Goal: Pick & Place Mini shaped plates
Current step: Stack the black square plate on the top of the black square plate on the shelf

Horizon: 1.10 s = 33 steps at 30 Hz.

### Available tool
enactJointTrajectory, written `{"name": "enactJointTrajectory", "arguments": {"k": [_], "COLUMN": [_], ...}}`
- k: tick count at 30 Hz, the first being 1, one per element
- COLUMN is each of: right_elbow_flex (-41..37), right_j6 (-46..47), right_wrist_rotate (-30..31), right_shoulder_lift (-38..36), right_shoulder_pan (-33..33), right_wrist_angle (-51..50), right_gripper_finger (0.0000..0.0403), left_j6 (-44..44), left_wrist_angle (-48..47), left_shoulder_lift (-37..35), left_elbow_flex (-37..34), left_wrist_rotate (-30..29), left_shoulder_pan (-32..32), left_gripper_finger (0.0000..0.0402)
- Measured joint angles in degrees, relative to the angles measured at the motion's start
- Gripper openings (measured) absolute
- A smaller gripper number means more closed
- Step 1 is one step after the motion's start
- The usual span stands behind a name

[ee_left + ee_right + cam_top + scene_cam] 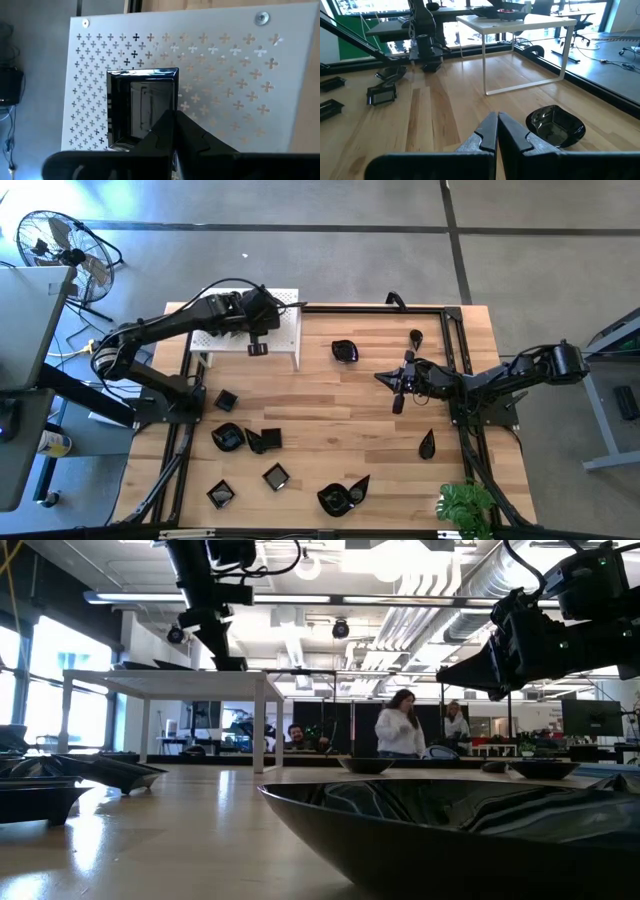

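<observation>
Overhead, left claw (pixel 172 131) clamping square plate (pixel 142 107), level, open face up

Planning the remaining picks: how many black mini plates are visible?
12: one square plate in the left end effector over the white stand; three by the right arm; eight between the left arm's base and the plant. The arm may hide more.

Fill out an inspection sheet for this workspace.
Surface: wooden table, black frame rails along its edges.
Job's things: mini shaped plates scattered; one square plate held above the white perforated stand.
Clutter: green plant at the near right corner.
Grippers: left gripper shut on the square plate; right gripper shut, empty, beside a round plate.
Cables: bundle on the left arm.
Surroundings: floor fan; people behind.
</observation>
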Motion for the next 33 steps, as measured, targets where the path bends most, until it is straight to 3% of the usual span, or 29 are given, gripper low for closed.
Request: {"name": "enactJointTrajectory", "arguments": {"k": [33], "right_elbow_flex": [0.00], "right_j6": [-0.02], "right_wrist_rotate": [0.00], "right_shoulder_lift": [0.00], "right_shoulder_pan": [-0.01], "right_wrist_angle": [-0.03], "right_gripper_finger": [0.0002], "left_j6": [1.07], "left_wrist_angle": [0.50], "left_shoulder_lift": [1.14], "left_elbow_flex": [0.00], "left_wrist_rotate": [-2.14], "left_shoulder_pan": [0.24], "left_gripper_finger": [0.0008]}}
